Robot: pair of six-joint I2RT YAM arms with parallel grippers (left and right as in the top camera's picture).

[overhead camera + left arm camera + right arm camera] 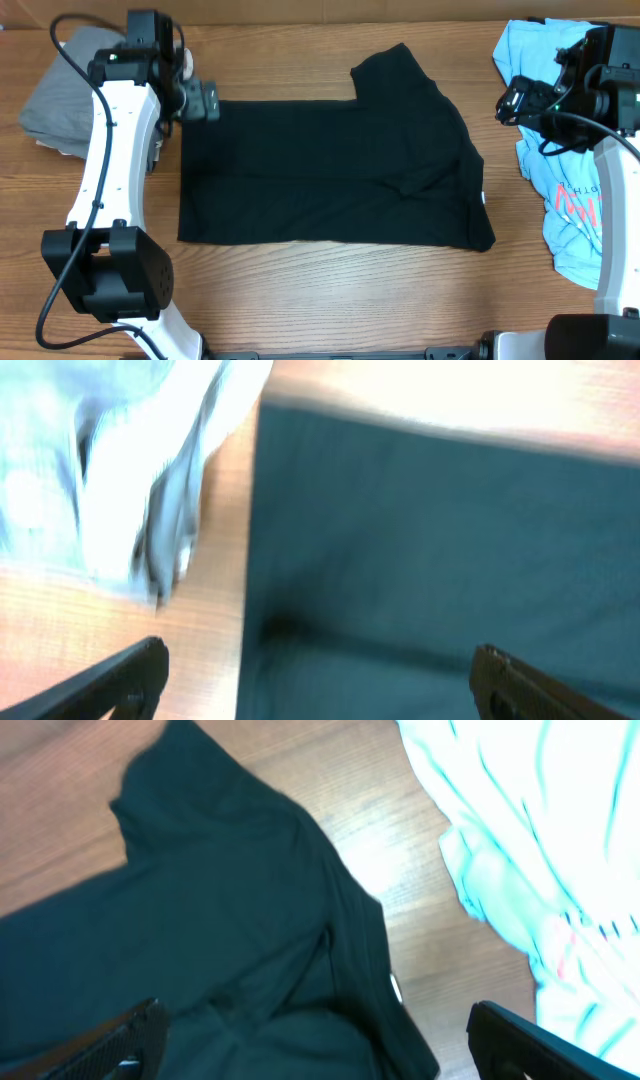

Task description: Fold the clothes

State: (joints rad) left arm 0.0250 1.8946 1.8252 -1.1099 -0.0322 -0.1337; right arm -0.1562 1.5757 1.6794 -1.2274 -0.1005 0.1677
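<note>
Left gripper (320,653): jaws spread wide, nothing between them, holding nothing. Wrist view is blurred. Both fingers (128,676) show at the bottom corners. Under the gap lies the black shirt (330,175); its straight edge runs up at 11 o'clock from the gap. Past that edge, a strip of bare table (300,290), then a grey cloth (55,100) at 10 o'clock.

Overhead: left gripper sits at the black shirt's 10 o'clock corner, at the hem edge. Cannot tell whether it touches the fabric or hangs just above.

Right gripper (315,1015): jaws also wide apart, empty. Below the gap, black shirt, wrinkled, with a fold ridge running up toward 12. A small white label (397,988) shows on the shirt's edge at 2 o'clock from the gap. A sleeve points to 11 o'clock. Blue shirt (560,190) fills the 2 o'clock corner of the wrist view, apart from the black one, wood between them.

Overhead: right gripper hangs near the black shirt's 2 o'clock side, off its edge, over the near edge of the blue shirt.

Black shirt: mid-table, flat, roughly a rectangle, one sleeve sticking out at 1 o'clock.

Blue shirt: crumpled heap at the table's 3 o'clock edge, red lettering showing at its lower part, partly under the right arm.

Grey cloth: bunched at the table's 10 o'clock, partly under the left arm
</note>
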